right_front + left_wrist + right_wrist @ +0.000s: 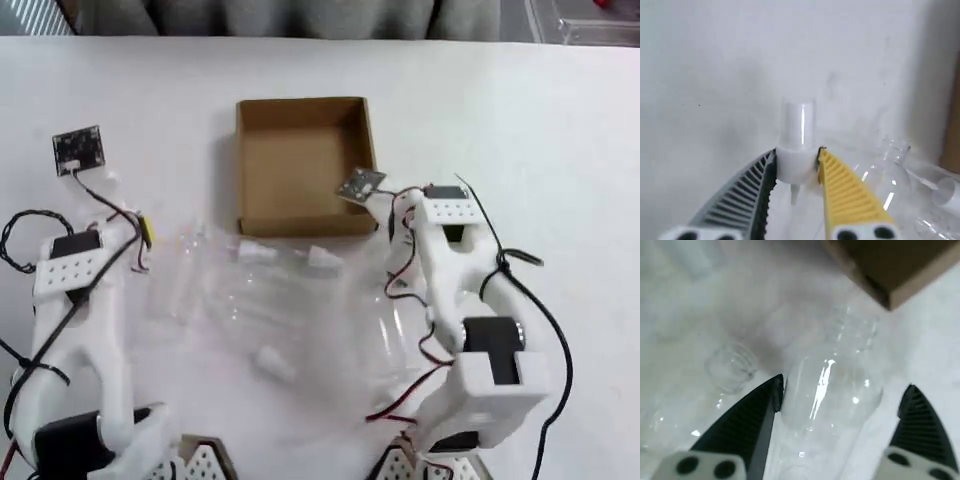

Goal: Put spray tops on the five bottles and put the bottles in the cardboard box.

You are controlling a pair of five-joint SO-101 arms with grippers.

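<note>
My left gripper, with one grey and one yellow finger, is shut on a white spray top that has a clear cap and is held off the table. In the high view this gripper is left of several clear bottles lying on the table. My right gripper stands open, its black fingers on either side of a lying clear bottle. Another bottle's open mouth lies beside it. The cardboard box sits open behind the bottles, and its corner is close to the right gripper.
Loose white spray tops lie among the bottles in front of the box. A bottle neck lies near the held top. A small circuit board sticks up at the far left.
</note>
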